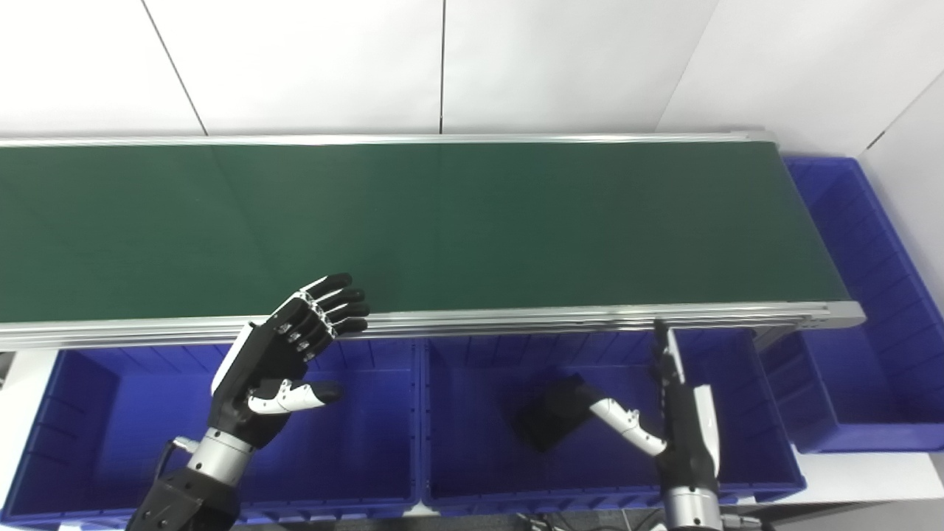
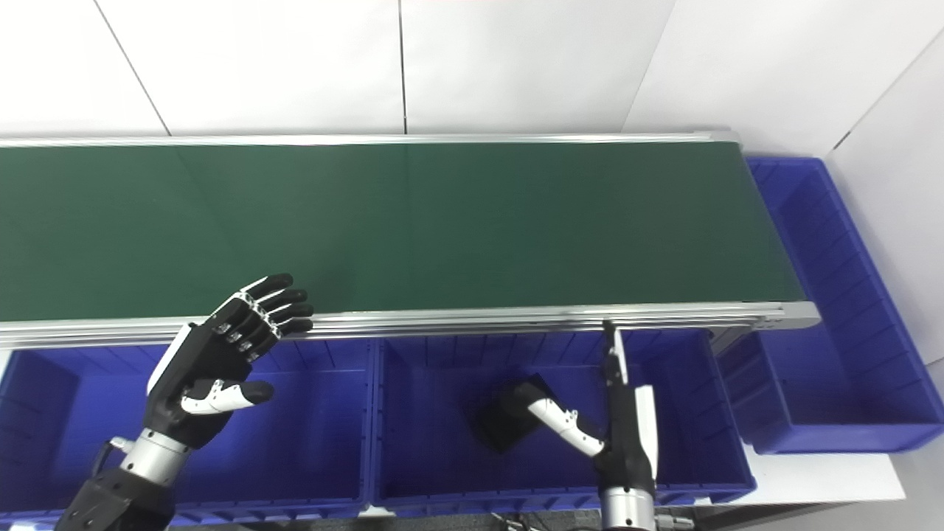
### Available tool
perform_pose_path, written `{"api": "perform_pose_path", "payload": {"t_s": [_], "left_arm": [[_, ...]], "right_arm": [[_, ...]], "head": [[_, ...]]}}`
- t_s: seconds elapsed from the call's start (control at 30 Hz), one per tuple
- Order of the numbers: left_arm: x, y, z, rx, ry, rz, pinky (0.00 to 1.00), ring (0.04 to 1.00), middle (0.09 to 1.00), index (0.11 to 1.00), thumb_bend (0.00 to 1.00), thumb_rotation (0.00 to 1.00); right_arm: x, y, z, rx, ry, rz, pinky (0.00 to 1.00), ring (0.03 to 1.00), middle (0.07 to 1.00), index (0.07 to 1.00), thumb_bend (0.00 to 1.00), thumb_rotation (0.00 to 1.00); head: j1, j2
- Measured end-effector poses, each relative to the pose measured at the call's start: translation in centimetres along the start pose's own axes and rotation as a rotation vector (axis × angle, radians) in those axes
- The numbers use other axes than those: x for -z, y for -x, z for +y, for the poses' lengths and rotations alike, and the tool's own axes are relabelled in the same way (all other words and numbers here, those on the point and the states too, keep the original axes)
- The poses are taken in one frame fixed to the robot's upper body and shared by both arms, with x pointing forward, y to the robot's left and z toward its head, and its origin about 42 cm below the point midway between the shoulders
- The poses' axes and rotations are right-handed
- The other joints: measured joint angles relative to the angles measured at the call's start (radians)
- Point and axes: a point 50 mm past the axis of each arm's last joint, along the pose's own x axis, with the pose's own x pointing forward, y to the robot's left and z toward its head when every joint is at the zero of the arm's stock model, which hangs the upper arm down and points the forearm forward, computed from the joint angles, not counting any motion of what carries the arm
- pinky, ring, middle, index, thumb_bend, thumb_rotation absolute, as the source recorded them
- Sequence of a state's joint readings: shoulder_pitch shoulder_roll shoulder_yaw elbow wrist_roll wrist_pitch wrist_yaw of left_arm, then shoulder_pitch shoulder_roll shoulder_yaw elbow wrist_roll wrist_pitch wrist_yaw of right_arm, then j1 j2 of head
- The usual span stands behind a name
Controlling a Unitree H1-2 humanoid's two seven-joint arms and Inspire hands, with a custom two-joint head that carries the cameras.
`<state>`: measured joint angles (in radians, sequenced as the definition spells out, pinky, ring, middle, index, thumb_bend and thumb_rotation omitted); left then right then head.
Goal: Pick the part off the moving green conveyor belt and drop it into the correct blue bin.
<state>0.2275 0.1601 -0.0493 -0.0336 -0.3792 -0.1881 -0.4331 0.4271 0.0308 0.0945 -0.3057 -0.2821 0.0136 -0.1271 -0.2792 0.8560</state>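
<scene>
I see the dark part [image 1: 549,420] already lying in the middle blue bin [image 1: 472,472] just beside my right hand [image 1: 682,417], both it and my left hand [image 1: 284,361] splayed and empty, the conveyor belt [image 1: 472,221] bare, so little remains.

part [image 1: 549,420] in middle bin [image 1: 442,472], before belt [image 1: 442,221]
</scene>
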Motion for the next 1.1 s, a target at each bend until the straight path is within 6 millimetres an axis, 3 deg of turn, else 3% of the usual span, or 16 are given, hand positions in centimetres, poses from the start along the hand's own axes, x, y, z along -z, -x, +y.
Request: {"api": "perform_pose_path", "payload": {"t_s": [0.13, 0.27, 0.47, 0.6, 0.7, 0.8, 0.97, 1.1], "left_arm": [[0.5, 0.0, -0.2, 0.001, 0.003, 0.008, 0.74, 0.758, 0.783, 0.812, 0.92, 0.25], [0.7, 0.0, -0.3, 0.004, -0.004, 0.001, 0.73, 0.751, 0.779, 0.81, 0.93, 0.25], [1.6, 0.1, -1.4, 0.005, 0.001, -0.003, 0.73, 0.752, 0.786, 0.813, 0.94, 0.26], [1.8, 0.3, -1.7, 0.002, -0.002, 0.003, 0.73, 0.752, 0.787, 0.811, 0.94, 0.25], [2.0, 0.4, -2.1, -0.002, -0.006, 0.006, 0.72, 0.751, 0.788, 0.813, 0.94, 0.26], [2.2, 0.2, -2.7, -0.008, -0.009, -0.001, 0.73, 0.759, 0.798, 0.821, 0.93, 0.26], [2.4, 0.3, -3.1, 0.001, -0.045, -0.004, 0.74, 0.773, 0.81, 0.827, 0.91, 0.26], [3.0, 0.3, -3.5, -0.01, -0.051, 0.004, 0.75, 0.784, 0.818, 0.824, 0.91, 0.26]], "right_arm": [[-2.8, 0.1, 1.7, -0.073, -0.069, -0.092, 0.81, 0.868, 0.89, 0.923, 0.72, 0.57], [-5.6, -0.4, 3.9, -0.188, -0.094, -0.205, 0.8, 0.835, 0.851, 0.892, 0.71, 0.59], [-7.8, -1.9, 6.7, -0.33, -0.095, -0.305, 0.78, 0.825, 0.848, 0.888, 0.7, 0.61], [-6.8, -3.0, 8.1, -0.412, -0.076, -0.28, 0.78, 0.833, 0.856, 0.896, 0.73, 0.6], [-5.7, -3.5, 8.3, -0.479, -0.101, -0.247, 0.82, 0.864, 0.878, 0.91, 0.84, 0.56], [-4.7, -4.0, 8.4, -0.535, -0.118, -0.217, 0.83, 0.874, 0.882, 0.924, 0.88, 0.58], [-2.4, -4.6, 7.7, -0.569, -0.12, -0.166, 0.82, 0.875, 0.881, 0.932, 0.89, 0.59], [-0.9, -4.6, 6.2, -0.554, -0.116, -0.159, 0.78, 0.859, 0.878, 0.921, 0.86, 0.53]], "head": [[0.043, -0.018], [0.078, -0.031], [0.146, -0.058], [0.176, -0.071], [0.207, -0.086], [0.23, -0.097], [0.272, -0.117], [0.293, -0.13]]}}
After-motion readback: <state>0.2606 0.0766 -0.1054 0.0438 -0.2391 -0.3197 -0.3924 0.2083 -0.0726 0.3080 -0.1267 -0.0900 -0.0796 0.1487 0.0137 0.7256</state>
